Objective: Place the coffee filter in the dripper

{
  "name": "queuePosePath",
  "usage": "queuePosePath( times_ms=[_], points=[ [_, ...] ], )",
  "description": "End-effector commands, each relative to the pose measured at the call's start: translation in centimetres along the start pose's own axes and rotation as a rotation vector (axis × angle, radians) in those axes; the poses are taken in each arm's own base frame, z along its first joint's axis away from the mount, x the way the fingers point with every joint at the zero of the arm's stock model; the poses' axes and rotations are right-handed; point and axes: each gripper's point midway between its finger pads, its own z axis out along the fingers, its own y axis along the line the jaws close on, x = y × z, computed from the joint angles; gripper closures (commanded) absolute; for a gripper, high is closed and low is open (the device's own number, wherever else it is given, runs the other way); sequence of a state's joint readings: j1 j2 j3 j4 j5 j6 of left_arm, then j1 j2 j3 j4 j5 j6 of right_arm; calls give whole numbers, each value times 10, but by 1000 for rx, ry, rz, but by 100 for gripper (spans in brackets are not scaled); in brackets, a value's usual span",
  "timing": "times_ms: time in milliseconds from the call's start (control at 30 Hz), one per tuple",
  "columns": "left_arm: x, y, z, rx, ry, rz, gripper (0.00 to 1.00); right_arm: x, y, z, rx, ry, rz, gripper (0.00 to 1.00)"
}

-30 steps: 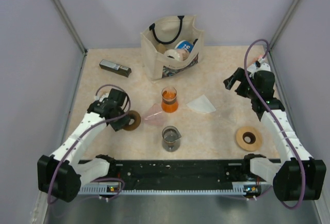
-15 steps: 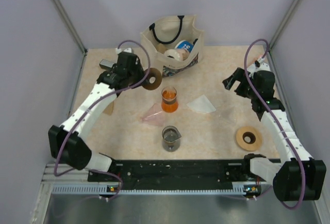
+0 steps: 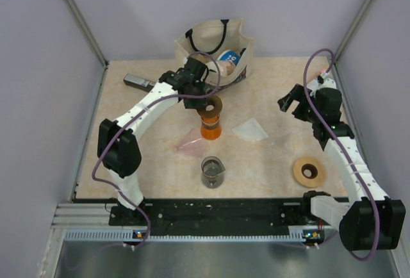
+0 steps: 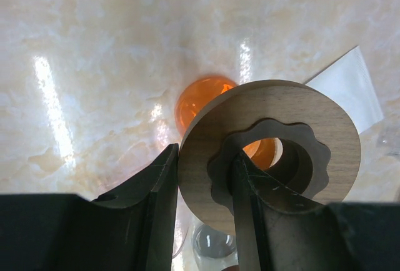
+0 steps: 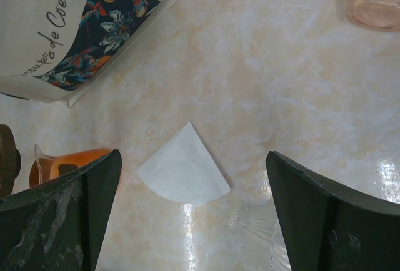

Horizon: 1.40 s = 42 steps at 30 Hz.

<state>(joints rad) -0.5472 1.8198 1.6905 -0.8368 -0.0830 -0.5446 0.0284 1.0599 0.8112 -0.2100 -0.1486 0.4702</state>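
Your thin white paper coffee filter (image 3: 251, 129) lies flat on the counter (image 3: 269, 156), not yet grasped. The translucent pinkish plastic dripper (image 3: 191, 142) lies on its side to the left of the orange-filled glass beaker (image 3: 210, 124), so the whole placement is ahead. Your right claw (image 5: 192, 154) hangs spread wide, framing the filter. The left claw (image 4: 203, 177) pinches a dark brown wooden ring (image 4: 269, 152).

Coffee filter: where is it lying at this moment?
In the top view the coffee filter lies flat on the table, right of centre, between the orange beaker and the right gripper.
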Motion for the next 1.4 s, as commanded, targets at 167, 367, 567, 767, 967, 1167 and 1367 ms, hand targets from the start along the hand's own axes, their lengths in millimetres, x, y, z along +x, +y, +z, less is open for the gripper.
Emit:
queuePosePath(
  times_ms=[167,367,567,767,967,1167,1367],
  points=[
    [6,-7,-20,-29,15,17,100,-5,-8,4,32,-15,-14,1],
    [11,-3,-12,-63,28,28,100,-5,-8,4,36,-10,-14,1],
    [16,-8,-6,-60,44,47,91,-5,-7,2,33,-12,-16,1],
    [18,-10,-4,-65,46,63,72,-5,-6,1,27,-7,-15,1],
    [10,-12,-16,-56,8,72,43,-6,-4,-1,24,-7,-19,1],
    [-1,-13,-38,-31,-48,84,23,-7,-4,-3,25,-11,-19,1],
    [-11,-11,-68,17,-150,86,1,-6,-3,-3,17,-2,-21,1]
  ],
)
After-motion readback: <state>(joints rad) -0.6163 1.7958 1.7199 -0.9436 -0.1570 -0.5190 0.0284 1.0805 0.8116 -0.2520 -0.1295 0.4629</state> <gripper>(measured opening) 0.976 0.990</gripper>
